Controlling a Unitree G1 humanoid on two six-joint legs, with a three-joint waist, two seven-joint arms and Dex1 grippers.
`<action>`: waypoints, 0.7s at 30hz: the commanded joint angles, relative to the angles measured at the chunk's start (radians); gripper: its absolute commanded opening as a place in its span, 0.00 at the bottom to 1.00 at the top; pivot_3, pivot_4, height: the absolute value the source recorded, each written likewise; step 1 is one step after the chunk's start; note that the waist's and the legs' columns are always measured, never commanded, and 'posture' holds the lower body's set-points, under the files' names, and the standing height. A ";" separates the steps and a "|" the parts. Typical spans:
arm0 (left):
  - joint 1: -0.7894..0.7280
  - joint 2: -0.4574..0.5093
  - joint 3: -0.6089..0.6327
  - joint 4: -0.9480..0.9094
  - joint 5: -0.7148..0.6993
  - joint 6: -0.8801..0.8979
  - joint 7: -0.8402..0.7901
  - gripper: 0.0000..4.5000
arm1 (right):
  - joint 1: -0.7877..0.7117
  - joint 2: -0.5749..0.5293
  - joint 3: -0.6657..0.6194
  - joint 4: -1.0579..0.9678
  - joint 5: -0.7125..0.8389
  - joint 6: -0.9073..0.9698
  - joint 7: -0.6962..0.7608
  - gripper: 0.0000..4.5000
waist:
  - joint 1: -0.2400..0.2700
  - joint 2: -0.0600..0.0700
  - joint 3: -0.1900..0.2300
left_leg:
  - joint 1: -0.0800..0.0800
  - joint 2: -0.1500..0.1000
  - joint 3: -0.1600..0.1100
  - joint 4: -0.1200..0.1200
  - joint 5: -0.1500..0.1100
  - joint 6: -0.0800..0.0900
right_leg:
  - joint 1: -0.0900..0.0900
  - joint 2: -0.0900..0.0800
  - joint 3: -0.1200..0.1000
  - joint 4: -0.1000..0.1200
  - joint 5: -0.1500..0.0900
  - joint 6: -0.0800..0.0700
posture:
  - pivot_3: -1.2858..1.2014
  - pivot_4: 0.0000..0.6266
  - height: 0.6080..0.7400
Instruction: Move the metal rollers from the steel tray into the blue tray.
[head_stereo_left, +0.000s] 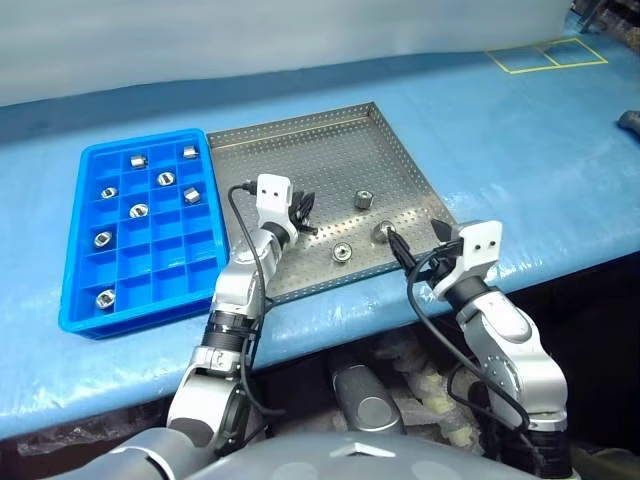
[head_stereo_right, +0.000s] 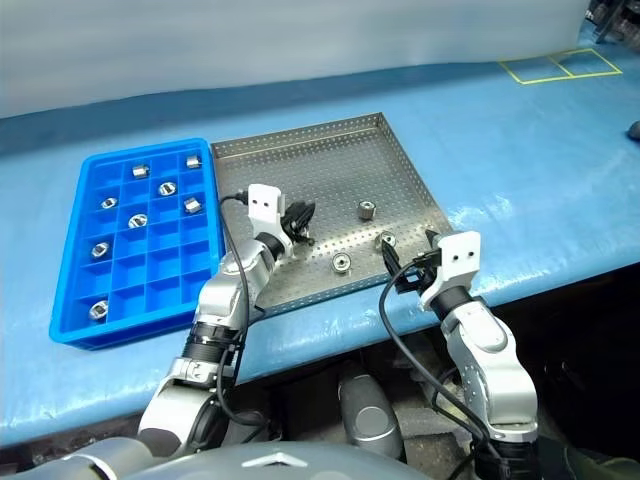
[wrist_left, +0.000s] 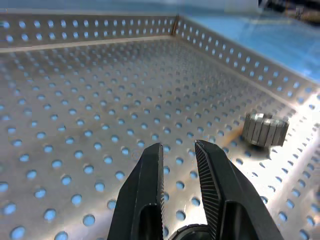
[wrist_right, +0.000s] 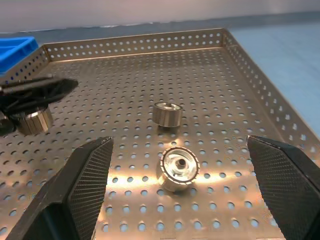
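Left gripper (head_stereo_left: 303, 212) is clamped on one roller (wrist_right: 34, 121), held above the steel tray (head_stereo_left: 330, 150); in the right wrist view the roller sits between its black fingers (wrist_right: 37, 92), clear of the perforated floor. Right gripper (head_stereo_left: 418, 245) hangs over the tray's near right corner, jaws spread wide, nothing held between them.

Count of metal rollers:
- 3 loose on the steel tray: one mid-tray (head_stereo_left: 364, 199), one near the right gripper's fingertips (head_stereo_left: 382, 231), one near the front rim (head_stereo_left: 342, 252).
- 1 in the left gripper.
- 8 in the blue tray (head_stereo_left: 75, 245), one per compartment, e.g. (head_stereo_left: 139, 210).

Blue tray sits just beside the steel tray on the robot's left, both on a blue-covered table (head_stereo_left: 520, 170).
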 joint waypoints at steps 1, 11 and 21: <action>0.018 -0.024 0.000 -0.156 0.008 -0.034 0.069 0.15 | -0.062 -0.009 0.022 0.011 0.046 -0.003 0.056 1.00 | 0.018 0.000 0.000 | 0.000 0.000 0.000 0.000 0.000 0.000 | 0.000 0.000 0.000 0.000 0.000 0.000 | 0.49 0.24 1.00; 0.184 -0.011 -0.032 -0.416 0.051 0.055 0.171 0.15 | -0.232 -0.052 0.099 0.084 0.142 0.048 0.213 1.00 | 0.178 0.000 0.000 | 0.001 0.000 -0.001 0.001 0.000 0.000 | 0.001 0.001 -0.001 0.001 0.000 -0.001 | 0.57 0.24 1.00; 0.293 0.002 0.012 -0.488 0.130 0.114 0.361 0.15 | -0.297 -0.059 0.171 0.179 0.113 0.033 0.255 1.00 | 0.282 0.000 0.000 | -0.001 -0.001 -0.002 0.003 0.000 0.000 | 0.001 0.000 -0.003 0.000 -0.001 -0.003 | 0.61 0.24 1.00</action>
